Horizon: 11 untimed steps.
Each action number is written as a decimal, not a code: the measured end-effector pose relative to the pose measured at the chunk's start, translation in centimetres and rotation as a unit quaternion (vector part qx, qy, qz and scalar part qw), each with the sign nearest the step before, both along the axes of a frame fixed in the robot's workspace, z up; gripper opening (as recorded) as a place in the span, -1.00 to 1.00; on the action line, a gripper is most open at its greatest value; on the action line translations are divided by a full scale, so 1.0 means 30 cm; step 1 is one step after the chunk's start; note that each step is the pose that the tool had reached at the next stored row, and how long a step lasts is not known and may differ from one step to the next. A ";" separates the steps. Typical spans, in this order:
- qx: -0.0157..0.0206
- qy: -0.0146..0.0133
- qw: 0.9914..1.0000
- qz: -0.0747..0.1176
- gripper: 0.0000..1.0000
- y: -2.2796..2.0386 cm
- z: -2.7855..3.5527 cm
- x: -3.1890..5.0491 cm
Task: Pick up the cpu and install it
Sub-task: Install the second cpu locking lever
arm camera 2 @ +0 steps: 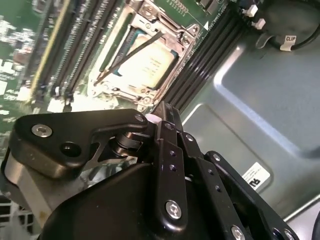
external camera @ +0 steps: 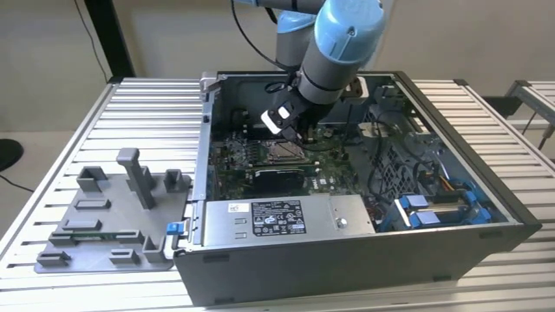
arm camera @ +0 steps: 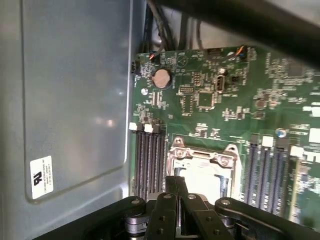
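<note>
The cpu [arm camera 2: 150,65], a silvery-white square chip, lies flat inside the metal socket frame [arm camera 2: 131,89] on the green motherboard [arm camera: 235,110]; a thin lever crosses over it. In the first wrist view the cpu [arm camera: 206,179] shows pale inside the same frame. My gripper [arm camera 2: 164,108] hangs just above the socket's edge with its two black fingers pressed together and nothing between them. The exterior view has the gripper [external camera: 293,134] inside the open computer case, directly over the socket [external camera: 284,153].
Black memory slots [arm camera: 150,165] flank the socket on both sides. The grey case wall [arm camera: 75,100] rises close beside them. A silver labelled power-supply box [external camera: 277,218] fills the case's near side, with blue drive brackets [external camera: 433,208] to the exterior view's right. A grey tray [external camera: 87,224] of plastic blocks lies outside the case.
</note>
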<state>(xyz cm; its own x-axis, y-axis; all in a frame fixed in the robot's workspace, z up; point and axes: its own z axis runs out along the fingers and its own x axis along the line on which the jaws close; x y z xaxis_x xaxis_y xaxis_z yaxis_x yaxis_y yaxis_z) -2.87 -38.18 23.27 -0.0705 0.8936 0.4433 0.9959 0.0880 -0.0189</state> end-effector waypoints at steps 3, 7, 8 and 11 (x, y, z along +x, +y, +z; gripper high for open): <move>-0.008 0.000 1.000 0.000 -1.00 -0.016 0.014 0.004; -0.034 0.000 0.999 0.000 -1.00 -0.023 0.019 0.007; -0.043 0.000 0.999 0.000 -1.00 -0.023 0.019 0.008; -0.069 0.000 0.998 -0.001 -1.00 -0.024 0.019 0.008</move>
